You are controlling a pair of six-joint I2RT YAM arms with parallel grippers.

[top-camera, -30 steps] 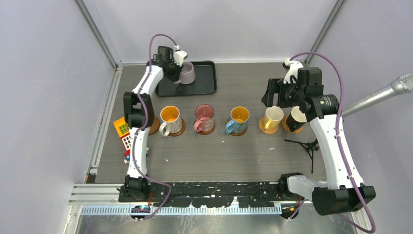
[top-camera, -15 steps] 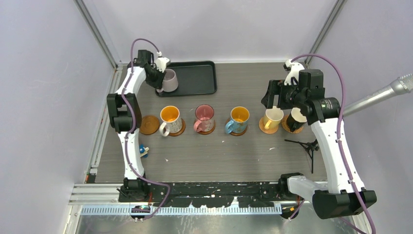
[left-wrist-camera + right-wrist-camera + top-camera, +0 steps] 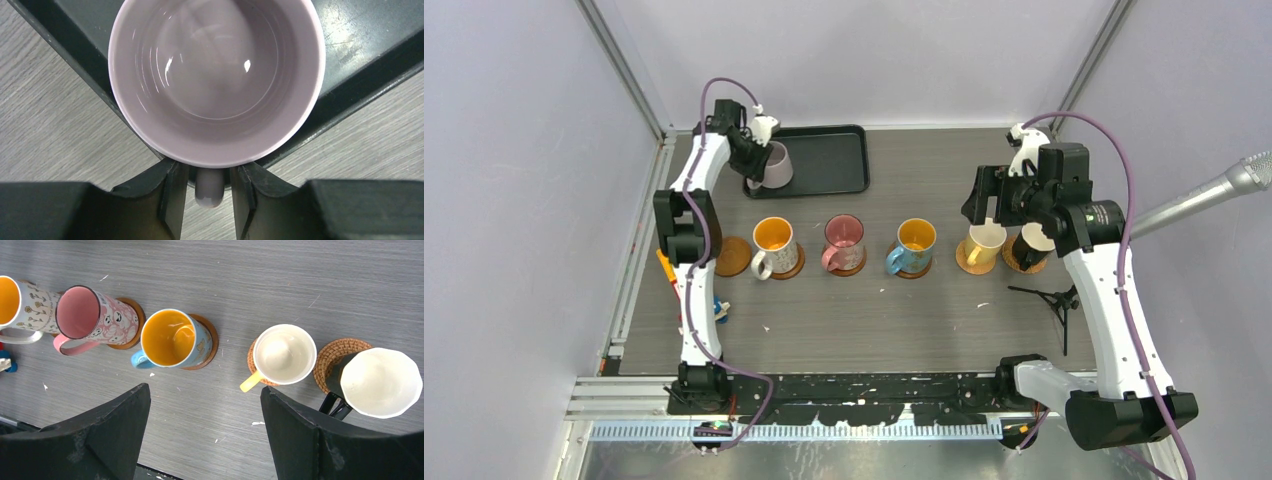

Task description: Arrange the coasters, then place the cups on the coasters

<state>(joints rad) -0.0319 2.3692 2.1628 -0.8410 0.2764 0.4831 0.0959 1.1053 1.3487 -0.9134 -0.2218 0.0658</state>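
Lilac cup (image 3: 215, 80), empty, at the corner of the black tray (image 3: 360, 30); left hand (image 3: 207, 172) straddles its handle, grip unclear; right hand (image 3: 204, 392) wide open, empty.

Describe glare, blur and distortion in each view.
Left wrist: small bright glints inside the glossy lilac ceramic mug, pale sheen on the black rectangular tray, left fingers soft. Right wrist: the pink patterned mug leans outward from wide-angle distortion; right fingers dark and soft. Top external: even light, faint shadows on the grey wood-grain table.

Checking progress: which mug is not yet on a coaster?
The lilac mug, at the black tray's corner; the other five stand on coasters in a row.
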